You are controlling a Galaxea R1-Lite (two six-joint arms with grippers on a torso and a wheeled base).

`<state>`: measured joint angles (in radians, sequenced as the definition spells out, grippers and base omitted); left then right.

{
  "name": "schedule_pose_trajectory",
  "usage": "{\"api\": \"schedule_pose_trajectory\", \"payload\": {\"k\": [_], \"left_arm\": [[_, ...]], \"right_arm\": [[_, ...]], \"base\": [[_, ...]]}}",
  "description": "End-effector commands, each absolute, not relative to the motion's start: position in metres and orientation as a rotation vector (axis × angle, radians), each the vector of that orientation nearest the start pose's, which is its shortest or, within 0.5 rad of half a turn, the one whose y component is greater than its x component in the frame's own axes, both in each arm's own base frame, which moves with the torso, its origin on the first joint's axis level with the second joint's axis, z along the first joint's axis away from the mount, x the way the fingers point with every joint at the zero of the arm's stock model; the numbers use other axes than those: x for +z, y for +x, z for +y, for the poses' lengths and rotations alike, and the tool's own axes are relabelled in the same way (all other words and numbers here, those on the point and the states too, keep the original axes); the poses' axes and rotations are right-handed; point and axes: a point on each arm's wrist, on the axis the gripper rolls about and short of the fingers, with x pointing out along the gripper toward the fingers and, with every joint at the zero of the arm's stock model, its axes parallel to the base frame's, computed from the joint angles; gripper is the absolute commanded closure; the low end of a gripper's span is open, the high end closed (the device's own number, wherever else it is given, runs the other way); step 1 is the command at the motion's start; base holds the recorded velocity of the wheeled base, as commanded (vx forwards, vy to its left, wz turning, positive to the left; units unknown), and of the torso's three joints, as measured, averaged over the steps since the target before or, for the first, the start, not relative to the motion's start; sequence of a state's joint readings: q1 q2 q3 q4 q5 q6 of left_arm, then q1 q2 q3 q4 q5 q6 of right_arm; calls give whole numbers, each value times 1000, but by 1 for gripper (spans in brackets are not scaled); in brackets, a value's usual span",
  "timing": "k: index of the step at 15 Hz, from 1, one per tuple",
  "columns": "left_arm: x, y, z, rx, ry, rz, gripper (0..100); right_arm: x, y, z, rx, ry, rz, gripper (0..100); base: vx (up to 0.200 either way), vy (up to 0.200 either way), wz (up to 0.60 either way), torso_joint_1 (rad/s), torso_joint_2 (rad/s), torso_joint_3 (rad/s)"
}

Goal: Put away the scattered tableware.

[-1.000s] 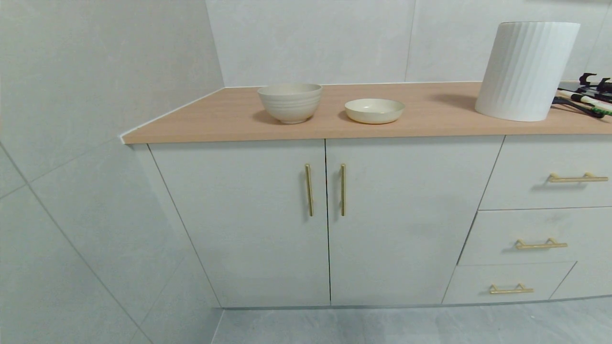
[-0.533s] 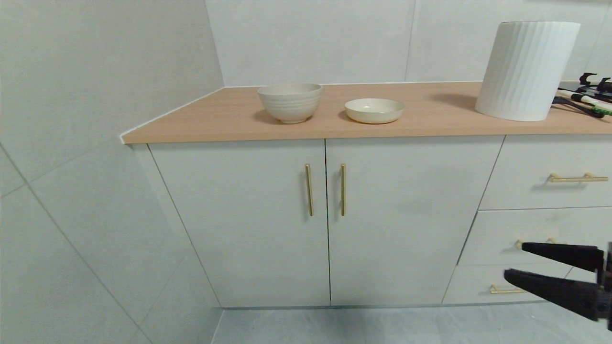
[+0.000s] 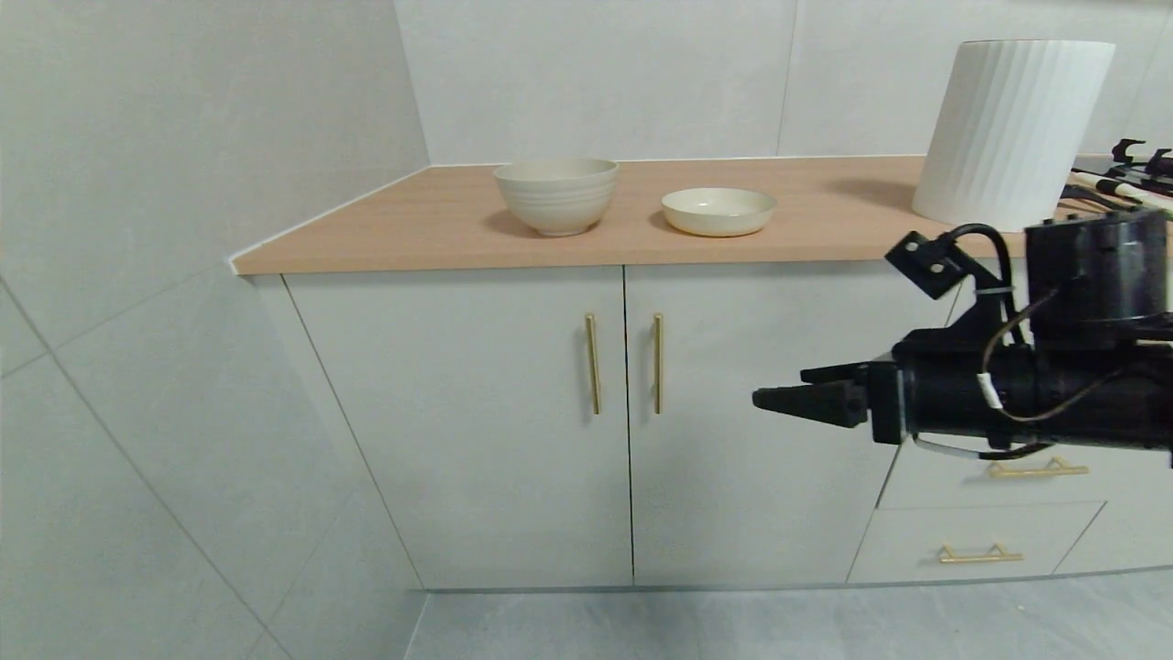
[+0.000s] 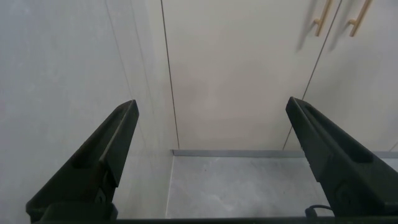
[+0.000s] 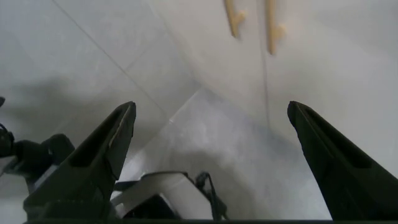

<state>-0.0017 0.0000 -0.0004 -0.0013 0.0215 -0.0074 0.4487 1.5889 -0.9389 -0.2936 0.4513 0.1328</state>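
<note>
A bowl and shallow dish sit apart on the bench above closed cupboard doors, while the right claw, spread empty, hangs level with their handles, probably to open storage, the left claw likewise released.

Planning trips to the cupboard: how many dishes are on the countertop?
2. A ribbed bowl stands on the countertop above the left door; a shallow dish sits to its right, apart from it. More could be hidden behind the tall white container.

wooden countertop bears bowl, dish, white ribbed cylinder.
</note>
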Motion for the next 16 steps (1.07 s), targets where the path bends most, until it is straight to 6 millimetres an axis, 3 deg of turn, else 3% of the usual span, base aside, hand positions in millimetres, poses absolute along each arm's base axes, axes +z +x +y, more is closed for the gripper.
{"api": "schedule_pose_trajectory", "payload": {"k": [1, 3, 6, 9, 16], "left_arm": [[76, -23, 1, 20, -8, 0, 0], [76, -23, 1, 21, -8, -2, 0], [76, -23, 1, 20, -8, 0, 0], [76, -23, 1, 20, -8, 0, 0], [76, -23, 1, 20, -8, 0, 0]], "right_arm": [[199, 291, 167, 898, 112, 488, 0], [193, 307, 177, 899, 116, 495, 0], [189, 316, 191, 903, 181, 523, 0], [159, 330, 215, 911, 205, 537, 0], [137, 358, 227, 810, 303, 389, 0]], "base": [[0, 0, 0, 0, 0, 0], [0, 0, 0, 0, 0, 0], [0, 0, 0, 0, 0, 0], [0, 0, 0, 0, 0, 0], [0, 0, 0, 0, 0, 0]]}}
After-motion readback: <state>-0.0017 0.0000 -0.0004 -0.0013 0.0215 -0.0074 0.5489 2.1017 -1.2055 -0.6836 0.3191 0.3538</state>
